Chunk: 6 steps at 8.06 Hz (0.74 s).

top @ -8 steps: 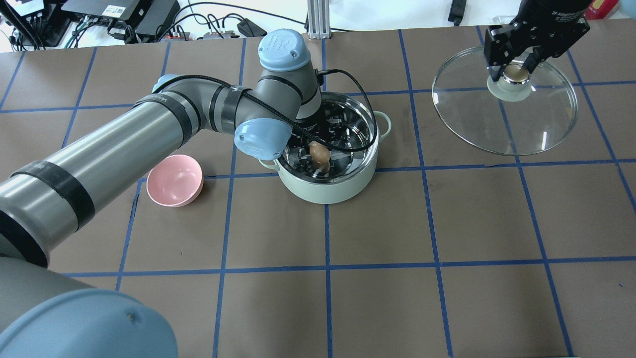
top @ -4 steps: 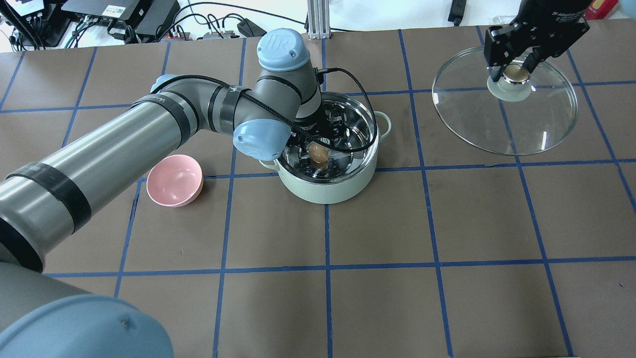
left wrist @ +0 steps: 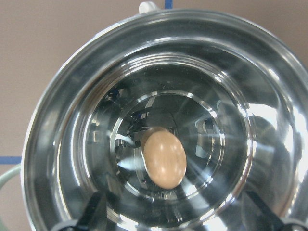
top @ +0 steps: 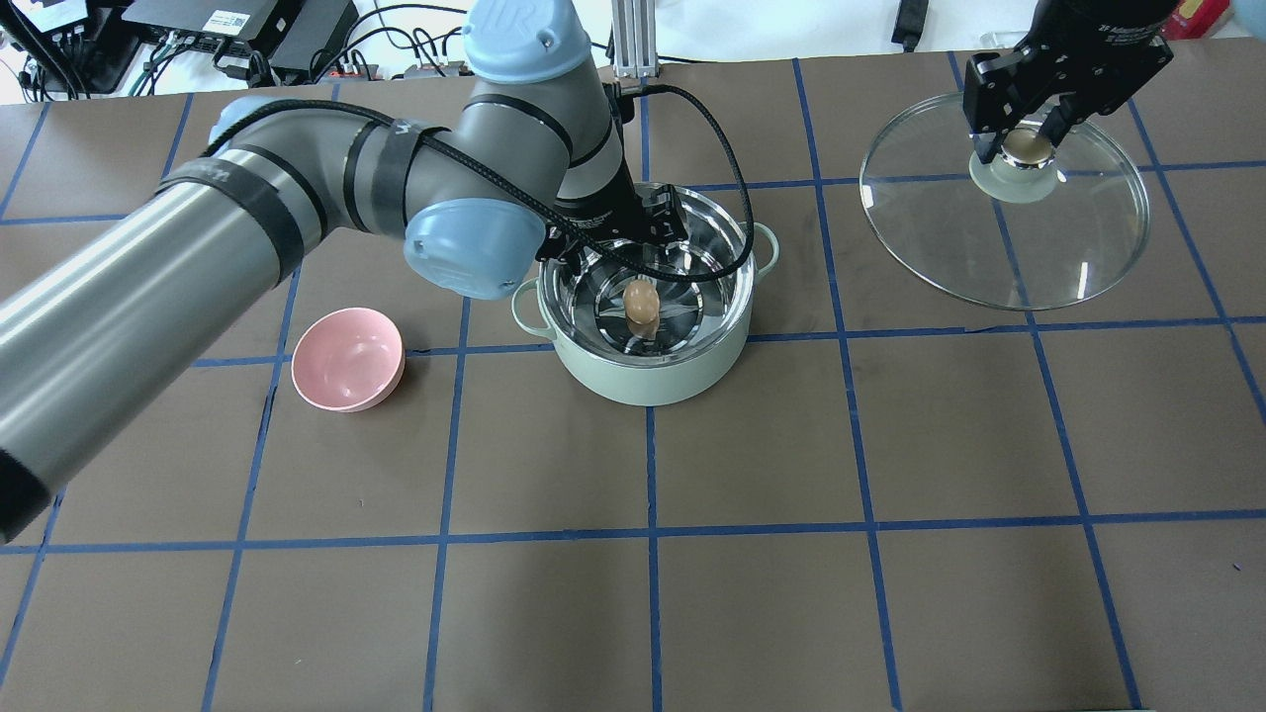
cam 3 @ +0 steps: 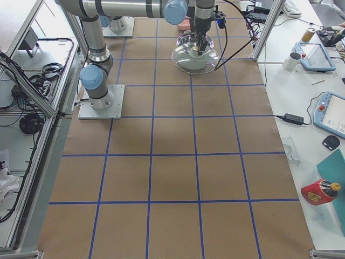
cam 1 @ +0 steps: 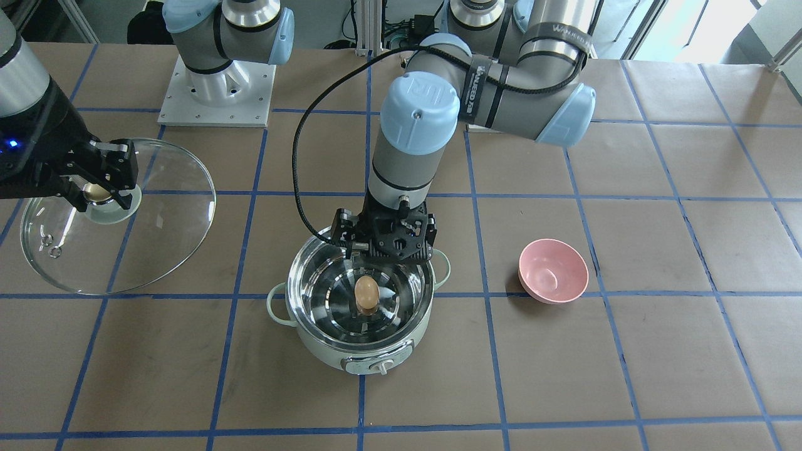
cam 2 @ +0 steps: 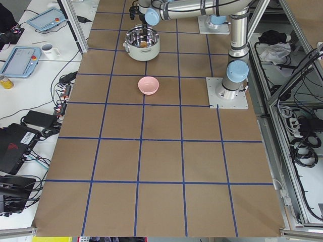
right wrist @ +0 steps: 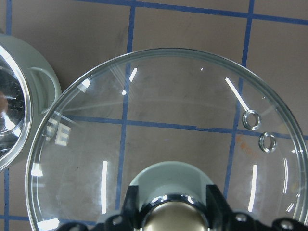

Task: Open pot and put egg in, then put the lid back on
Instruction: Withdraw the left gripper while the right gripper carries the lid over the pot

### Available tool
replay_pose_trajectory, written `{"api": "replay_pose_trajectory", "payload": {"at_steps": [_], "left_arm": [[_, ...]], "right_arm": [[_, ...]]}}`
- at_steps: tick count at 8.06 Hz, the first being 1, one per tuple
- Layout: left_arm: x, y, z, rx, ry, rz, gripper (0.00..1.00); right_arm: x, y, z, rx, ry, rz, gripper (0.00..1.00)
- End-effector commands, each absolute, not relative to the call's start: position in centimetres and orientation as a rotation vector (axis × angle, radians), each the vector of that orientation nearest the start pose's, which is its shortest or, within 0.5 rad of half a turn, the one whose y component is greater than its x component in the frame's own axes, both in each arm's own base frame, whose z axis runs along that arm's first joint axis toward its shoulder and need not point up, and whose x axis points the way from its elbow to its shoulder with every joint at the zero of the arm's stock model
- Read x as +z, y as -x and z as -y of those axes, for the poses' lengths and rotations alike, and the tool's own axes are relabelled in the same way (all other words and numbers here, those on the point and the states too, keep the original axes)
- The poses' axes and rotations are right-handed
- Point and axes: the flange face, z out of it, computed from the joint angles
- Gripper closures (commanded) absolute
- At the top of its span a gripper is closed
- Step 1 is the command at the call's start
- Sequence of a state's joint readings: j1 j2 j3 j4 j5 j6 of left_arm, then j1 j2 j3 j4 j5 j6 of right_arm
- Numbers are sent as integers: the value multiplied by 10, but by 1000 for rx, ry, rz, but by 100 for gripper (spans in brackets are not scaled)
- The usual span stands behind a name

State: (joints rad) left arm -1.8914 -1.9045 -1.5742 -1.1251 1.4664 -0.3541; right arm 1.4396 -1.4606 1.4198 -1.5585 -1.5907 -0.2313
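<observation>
On the left of the overhead view the left arm (top: 198,257) comes in from the frame's edge, its base cut off. Below it, left of centre, sits a pink bowl (top: 348,358), apart from everything else.

At centre stands the pot (top: 653,381), uncovered. The egg (top: 641,302) lies loose on the middle of its steel floor, and reflections blur the egg's lower outline.

The left gripper (cam 1: 385,252) hangs over the pot's upper rim, almost wholly hidden there by the wrist and a black cable (top: 727,158). The front view shows its body. The wrist camera catches only two fingertips (left wrist: 92,211) at its bottom corners, spread wide with nothing between them.

At upper right the lid (top: 1068,247) is well apart from the pot. The right gripper (top: 1029,140) is clamped on its knob (top: 1027,150), which the fingers half cover, and the arm above is cut off by the top edge. The lid hangs well above the table (top: 791,593).
</observation>
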Motion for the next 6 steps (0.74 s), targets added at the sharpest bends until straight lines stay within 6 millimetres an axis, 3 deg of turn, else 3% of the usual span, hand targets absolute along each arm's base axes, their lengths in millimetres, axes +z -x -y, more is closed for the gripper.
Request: {"api": "replay_pose_trajectory", "payload": {"at_steps": [1, 2, 4, 5, 6], "left_arm": [[427, 300, 496, -59, -41, -3230, 2], [448, 284, 484, -48, -39, -3211, 1], [476, 273, 455, -12, -96, -3199, 0], [484, 267, 455, -34, -105, -3202, 0], [489, 238, 469, -52, -93, -3203, 0]], "right_arm": [[506, -64, 551, -43, 138, -3162, 100], [506, -74, 549, -47, 99, -3150, 100], [506, -121, 543, -67, 34, -3142, 100], [503, -151, 541, -84, -33, -3138, 100], [493, -180, 544, -105, -43, -3133, 100]]}}
